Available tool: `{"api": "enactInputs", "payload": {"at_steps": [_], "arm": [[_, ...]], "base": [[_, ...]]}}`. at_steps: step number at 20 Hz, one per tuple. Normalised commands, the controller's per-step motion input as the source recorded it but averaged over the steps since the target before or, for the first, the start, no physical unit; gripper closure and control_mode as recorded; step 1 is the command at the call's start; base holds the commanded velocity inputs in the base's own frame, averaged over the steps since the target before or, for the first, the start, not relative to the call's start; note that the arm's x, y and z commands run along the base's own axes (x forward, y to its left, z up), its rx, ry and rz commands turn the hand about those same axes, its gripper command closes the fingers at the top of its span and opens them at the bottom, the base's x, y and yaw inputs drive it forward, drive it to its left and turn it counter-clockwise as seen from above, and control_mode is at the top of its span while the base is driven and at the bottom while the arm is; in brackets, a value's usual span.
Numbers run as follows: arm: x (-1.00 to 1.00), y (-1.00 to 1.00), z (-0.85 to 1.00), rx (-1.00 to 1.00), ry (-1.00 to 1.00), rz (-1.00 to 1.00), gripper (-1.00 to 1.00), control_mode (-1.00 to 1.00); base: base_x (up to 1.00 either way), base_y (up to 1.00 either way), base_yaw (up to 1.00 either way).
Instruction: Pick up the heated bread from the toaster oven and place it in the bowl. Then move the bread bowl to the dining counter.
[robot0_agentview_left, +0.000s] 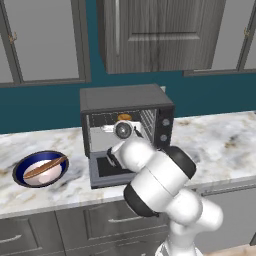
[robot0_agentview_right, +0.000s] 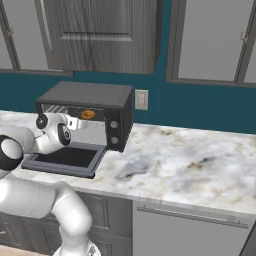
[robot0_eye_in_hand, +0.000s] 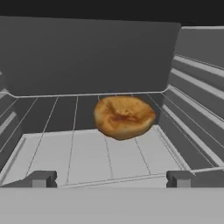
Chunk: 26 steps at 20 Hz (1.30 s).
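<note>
First step, the reach: the pincer (robot0_eye_in_hand: 109, 179) is wide and empty at the oven (robot0_agentview_left: 126, 102) mouth, with the bread (robot0_eye_in_hand: 124, 116) on the rack's middle ahead, so it should advance and close.

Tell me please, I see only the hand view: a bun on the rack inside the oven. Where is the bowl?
Observer: The bowl sits on the counter left of the oven, apart from it.
Operator: Is the bowl empty?
Observer: No, a long brown stick lies across it.
Operator: Is the oven door fully down?
Observer: Yes, the door lies flat over the counter, with the arm reaching in above it.
Operator: Is the claw on the bun already?
Observer: Not yet. The claw is open, just inside the oven mouth; the bun lies deeper on the rack.
</note>
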Motion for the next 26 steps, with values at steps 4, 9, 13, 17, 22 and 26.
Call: {"api": "enactInputs", "payload": {"at_steps": [4,9,13,17,22,26], "arm": [[0.26,0.15,0.00,0.00,0.00,0.00,-1.00,-1.00],[0.48,0.20,-0.03,0.00,0.00,0.00,-1.00,-1.00],[0.22,0.00,-0.32,-0.03,0.12,0.00,-1.00,-1.00],[-0.04,-0.29,-0.62,-0.07,0.25,0.00,-1.00,-1.00],[-0.48,-0.60,-0.70,-0.04,0.21,0.00,-1.00,-1.00],[-0.89,-0.73,-0.75,-0.03,0.18,0.00,-1.00,-1.00]], "base": [[0.00,0.00,0.00],[0.00,0.00,0.00],[0.00,0.00,0.00],[0.00,0.00,0.00],[0.00,0.00,0.00],[0.00,0.00,0.00]]}}
